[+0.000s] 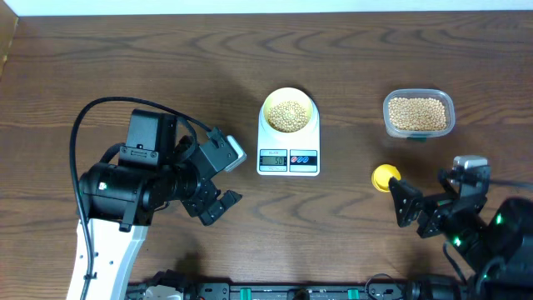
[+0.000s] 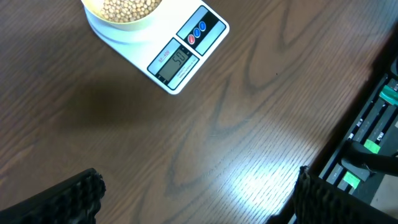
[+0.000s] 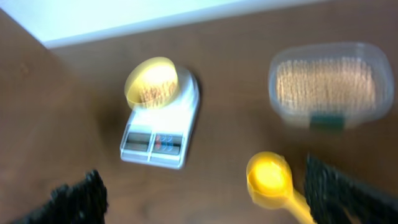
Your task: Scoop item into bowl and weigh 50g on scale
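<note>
The pale-yellow bowl (image 1: 289, 112) stands on the round platform of the white scale (image 1: 288, 158), filled with beige beans (image 1: 289, 115). The left wrist view shows the scale (image 2: 180, 56) and the bowl's rim (image 2: 124, 23) at the top. My left gripper (image 1: 226, 177) hangs open left of the scale with nothing between its fingers (image 2: 84, 190). My right gripper (image 1: 429, 193) is open near the front right. In the blurred right wrist view, the bright-yellow scoop (image 3: 268, 177) lies empty on the table just inside the right finger (image 3: 329, 186), not gripped.
A clear plastic tub (image 1: 418, 112) holding more beans stands at the back right, behind the scoop (image 1: 385, 176). The wooden table's front edge, with a black rail and green parts (image 2: 373, 149), lies close behind both arms.
</note>
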Controlling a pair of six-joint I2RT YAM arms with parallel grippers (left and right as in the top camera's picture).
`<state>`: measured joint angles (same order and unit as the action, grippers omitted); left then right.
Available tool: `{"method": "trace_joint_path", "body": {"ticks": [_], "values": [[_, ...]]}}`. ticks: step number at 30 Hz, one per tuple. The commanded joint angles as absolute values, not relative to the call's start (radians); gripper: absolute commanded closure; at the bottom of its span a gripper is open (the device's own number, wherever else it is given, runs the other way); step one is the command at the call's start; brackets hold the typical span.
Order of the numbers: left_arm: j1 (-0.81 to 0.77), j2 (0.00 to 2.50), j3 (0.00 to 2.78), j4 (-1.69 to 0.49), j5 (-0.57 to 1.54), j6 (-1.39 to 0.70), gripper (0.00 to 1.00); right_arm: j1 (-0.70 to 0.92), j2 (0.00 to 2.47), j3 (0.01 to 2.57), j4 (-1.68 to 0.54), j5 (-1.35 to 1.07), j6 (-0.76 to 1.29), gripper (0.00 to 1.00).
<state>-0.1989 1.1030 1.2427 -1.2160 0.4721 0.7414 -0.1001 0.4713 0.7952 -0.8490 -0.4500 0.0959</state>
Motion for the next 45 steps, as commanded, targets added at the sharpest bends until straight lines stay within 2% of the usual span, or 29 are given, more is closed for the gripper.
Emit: {"method": "trace_joint_path", "body": {"ticks": [1,10,20,25,29,32,45], "values": [[-0.196,1.097,1.261,-1.219,0.474,0.759,0.01,-0.049,0.353,0.662,-0.702,-0.409,0.098,0.01],[-0.196,1.097,1.261,-1.219,0.474,0.759,0.01,-0.022,0.189,0.297,-0.302,-0.359,0.188,0.01],[-0.196,1.097,1.261,-1.219,0.474,0.759,0.01,0.007,0.028,0.056,-0.065,-0.259,0.217,0.01],[-0.196,1.097,1.261,-1.219,0.474,0.759,0.01,0.011,0.005,0.005,-0.064,-0.161,0.276,0.01],[-0.196,1.097,1.261,-1.219,0.474,0.759,0.01,0.015,0.005,0.006,-0.070,-0.076,0.213,0.01],[-0.196,1.097,1.261,-1.219,0.474,0.759,0.01,0.015,0.005,0.006,-0.070,-0.080,0.145,0.01],[-0.196,1.097,1.261,-1.219,0.474,0.759,0.01,0.015,0.005,0.006,-0.070,-0.080,0.141,0.01]]}}
